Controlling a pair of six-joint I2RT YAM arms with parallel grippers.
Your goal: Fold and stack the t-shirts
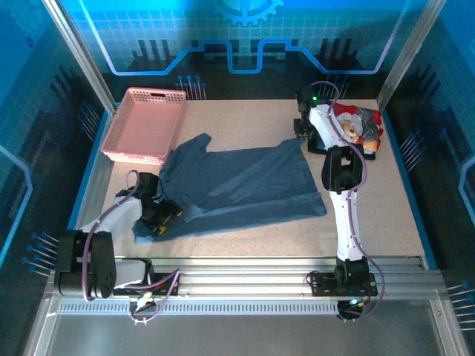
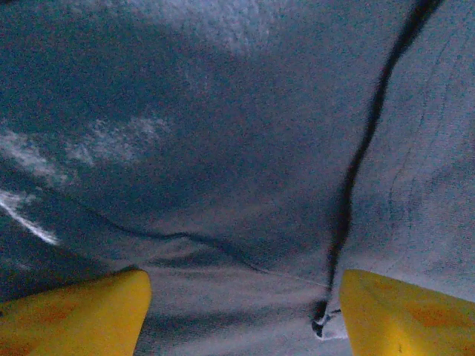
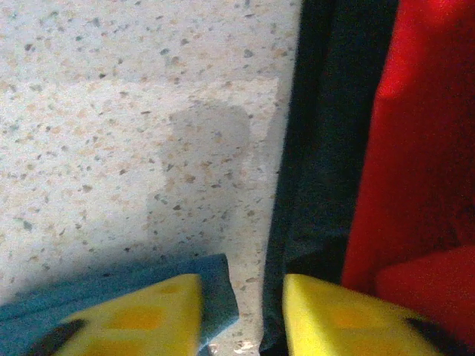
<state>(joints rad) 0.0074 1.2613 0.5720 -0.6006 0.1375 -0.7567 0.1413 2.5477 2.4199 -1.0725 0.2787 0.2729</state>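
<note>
Biggest thing first: the speckled counter (image 1: 386, 208). Spread across the middle of it is the slate-blue t-shirt (image 1: 245, 185). It's mostly flat, with one bit trailing off toward 10 o'clock and the end at 8 o'clock rumpled. The pink basket (image 1: 145, 122) sits in the 10 o'clock corner, and that trailing bit of blue ends just beside its near edge. Over at 2 o'clock is the red and black t-shirt (image 1: 361, 127) with the teddy bear on it, folded up small.

My left gripper (image 1: 165, 215) is low over the blue shirt's 8 o'clock end. Its fingers (image 2: 74, 315) are spread wide, with blue cloth filling the space behind them. My right gripper (image 1: 303, 132) is down at the blue shirt's 1 o'clock corner, close to the teddy shirt. Its fingers (image 3: 148, 319) stand a little apart, with the blue corner lying against one and the red and black cloth next to the other.
</note>
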